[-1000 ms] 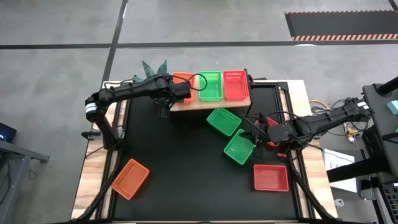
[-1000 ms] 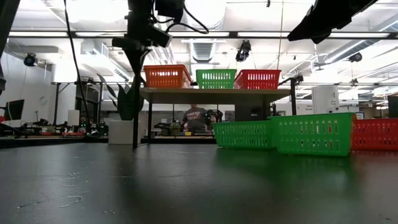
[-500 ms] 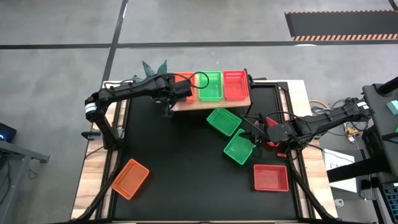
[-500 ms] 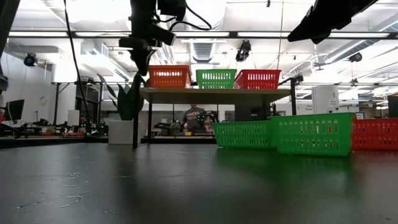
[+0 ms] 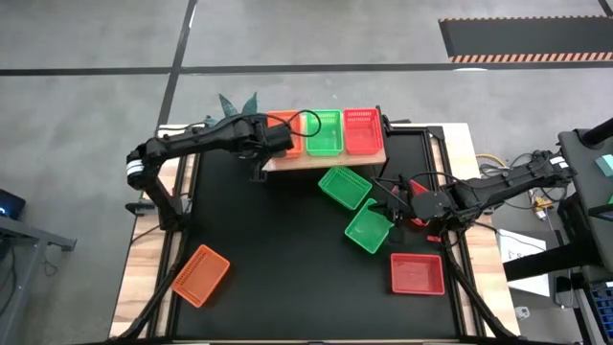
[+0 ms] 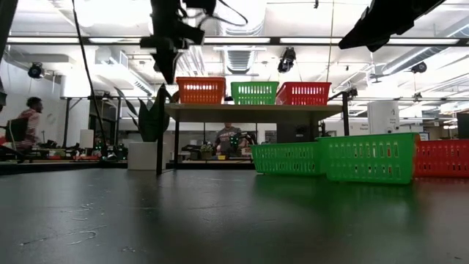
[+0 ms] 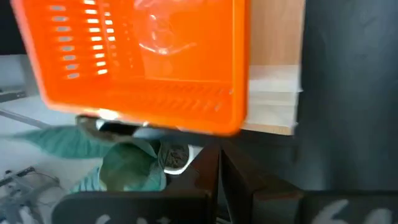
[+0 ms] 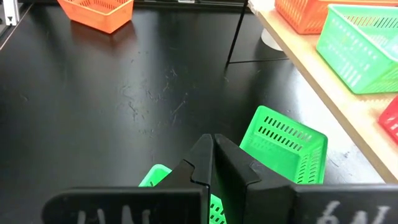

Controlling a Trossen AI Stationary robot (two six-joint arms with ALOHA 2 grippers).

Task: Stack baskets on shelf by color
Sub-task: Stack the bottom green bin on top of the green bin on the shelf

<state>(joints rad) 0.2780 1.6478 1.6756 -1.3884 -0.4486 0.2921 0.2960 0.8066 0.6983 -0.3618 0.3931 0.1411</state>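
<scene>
- Two dark, slim jointed arms.
- Left arm [image 5: 192,142] wears a white band by its elbow.
- A black cable loops just behind the left gripper [image 5: 257,173].

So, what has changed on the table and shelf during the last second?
The left gripper, shut and holding nothing, rose a little beside the orange basket on the shelf and its arm drew back slightly toward its base. A person appeared in the room at the far left of the low view. The right gripper stayed shut near the green baskets, and only the orange basket on the shelf moved slightly.
</scene>
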